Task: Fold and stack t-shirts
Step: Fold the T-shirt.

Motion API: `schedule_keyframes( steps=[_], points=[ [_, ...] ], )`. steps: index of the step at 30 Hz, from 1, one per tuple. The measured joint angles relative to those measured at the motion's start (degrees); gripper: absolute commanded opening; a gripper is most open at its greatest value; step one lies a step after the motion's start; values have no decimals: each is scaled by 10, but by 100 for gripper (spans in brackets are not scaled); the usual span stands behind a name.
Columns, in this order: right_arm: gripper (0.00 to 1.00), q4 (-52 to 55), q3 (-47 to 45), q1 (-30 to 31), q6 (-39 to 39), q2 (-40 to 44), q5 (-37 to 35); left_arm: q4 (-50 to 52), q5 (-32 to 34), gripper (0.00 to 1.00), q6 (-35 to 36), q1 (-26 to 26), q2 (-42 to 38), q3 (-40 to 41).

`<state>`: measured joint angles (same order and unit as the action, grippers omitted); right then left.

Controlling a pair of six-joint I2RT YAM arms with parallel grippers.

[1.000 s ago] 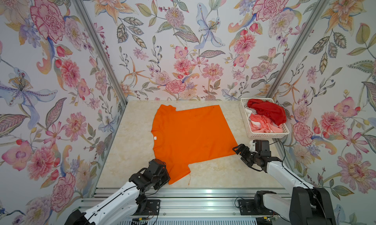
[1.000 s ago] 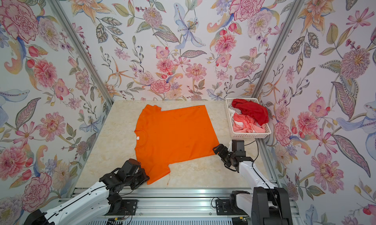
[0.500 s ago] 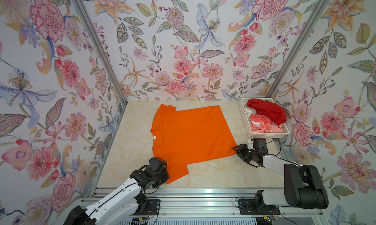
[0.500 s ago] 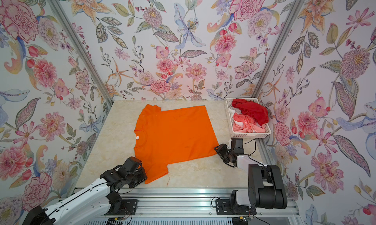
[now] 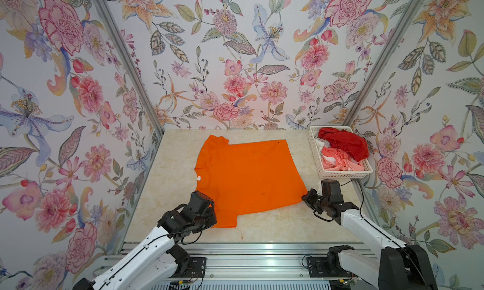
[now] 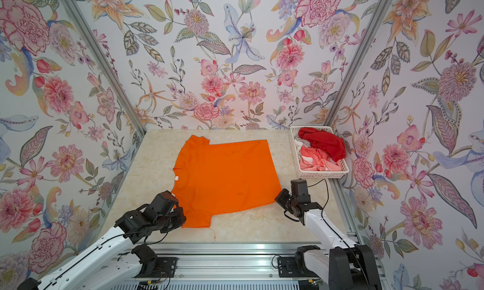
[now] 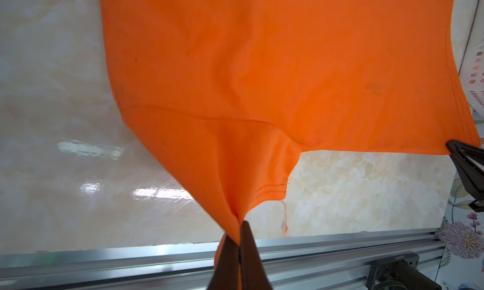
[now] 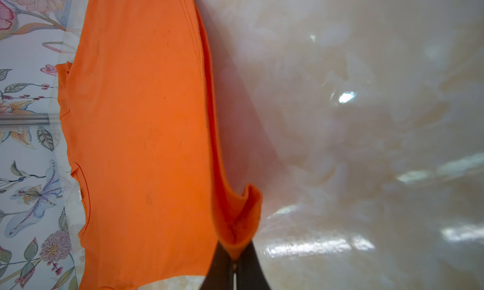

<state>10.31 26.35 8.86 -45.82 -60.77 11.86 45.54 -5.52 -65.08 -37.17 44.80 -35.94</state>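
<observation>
A bright orange t-shirt (image 5: pixel 248 176) (image 6: pixel 225 176) lies spread flat on the marble table, its white neck label toward the left wall. My left gripper (image 7: pixel 239 231) (image 5: pixel 212 214) is shut on the near sleeve, and the cloth (image 7: pixel 262 79) rises in a pinched peak from its tips. My right gripper (image 8: pixel 234 254) (image 5: pixel 305 197) is shut on the near right hem corner, with a curl of the shirt (image 8: pixel 146 134) standing up between its fingers. A deep red t-shirt (image 5: pixel 345 142) and a coral-pink-and-white t-shirt (image 5: pixel 337 161) sit crumpled in the basket.
The white slotted basket (image 5: pixel 340 174) (image 6: pixel 318 175) stands at the table's right edge, just behind my right arm. Flowered walls close in three sides. An aluminium rail (image 5: pixel 248 249) runs along the near edge. A loose orange thread (image 7: pixel 284 219) hangs from the sleeve hem.
My right gripper was open at the hem corner and has shut on it. The left gripper has stayed shut on the sleeve and has risen, lifting it.
</observation>
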Motion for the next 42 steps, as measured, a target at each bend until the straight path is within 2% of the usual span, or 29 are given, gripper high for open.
schedule_keyframes(
  steps=[2, 5, 13, 17, 24, 28, 35, 42],
  points=[
    [0, 27, 10, 1, 6, 27, -18, 12, 19, 0, 12, 0, 13, -30],
    [0, 48, 30, 1, 16, 22, -34, 21, 60, 0, 23, -1, 60, -65],
    [0, 33, 97, 0, 39, -106, -40, 28, 194, 0, 41, -3, 207, -153],
    [0, 10, 146, -2, 50, -169, -37, 15, 240, 0, 67, -2, 270, -209],
    [0, -15, 225, -4, 63, -270, -18, -11, 259, 0, 116, 7, 396, -285],
    [0, -17, 253, -4, 66, -318, -9, -19, 259, 0, 133, 16, 454, -302],
    [0, -6, 305, -4, 66, -378, -2, -23, 268, 0, 144, 43, 474, -307],
    [0, 6, 321, -8, 66, -391, -3, -23, 288, 0, 150, 66, 474, -308]
  ],
)
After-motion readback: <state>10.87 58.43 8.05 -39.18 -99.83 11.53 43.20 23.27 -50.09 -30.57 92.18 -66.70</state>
